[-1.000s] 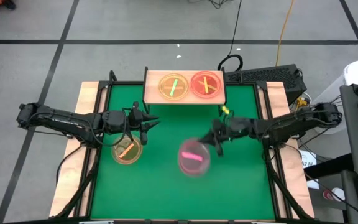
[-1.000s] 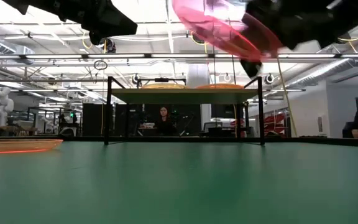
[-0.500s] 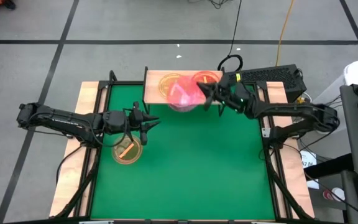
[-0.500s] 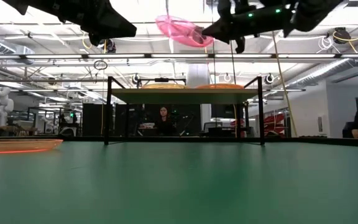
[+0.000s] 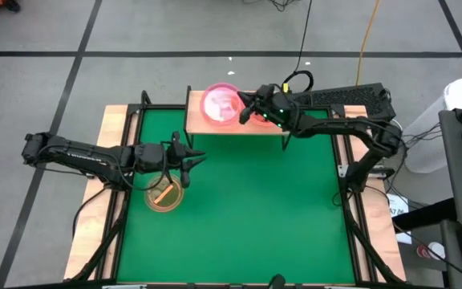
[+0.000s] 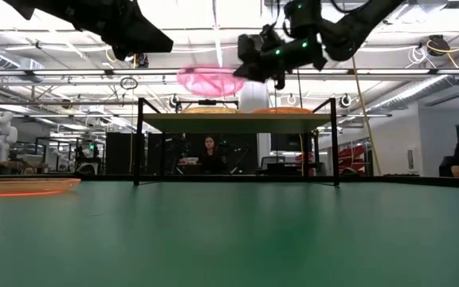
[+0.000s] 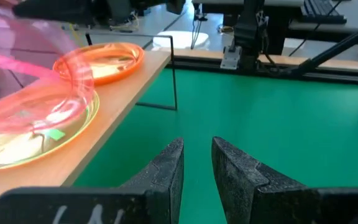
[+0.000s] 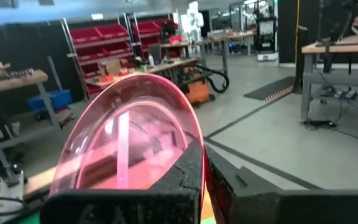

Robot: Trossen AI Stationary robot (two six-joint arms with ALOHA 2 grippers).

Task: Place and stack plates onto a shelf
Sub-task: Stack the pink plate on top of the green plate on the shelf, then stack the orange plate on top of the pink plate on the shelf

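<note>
Upper centre of the high view: the right gripper (image 5: 245,113) is clamped on the rim of a pink plate (image 5: 220,103), holding it above the shelf (image 5: 275,128) over an amber plate (image 7: 27,140). Left of centre, the left gripper (image 5: 192,160) hovers empty, fingers slightly apart, beside an amber plate on the table (image 5: 164,194).

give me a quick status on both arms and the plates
Right gripper shut on translucent pink plate, above the light-wood shelf. Left gripper open, empty, over amber plate on the table. Nothing blocking.
</note>
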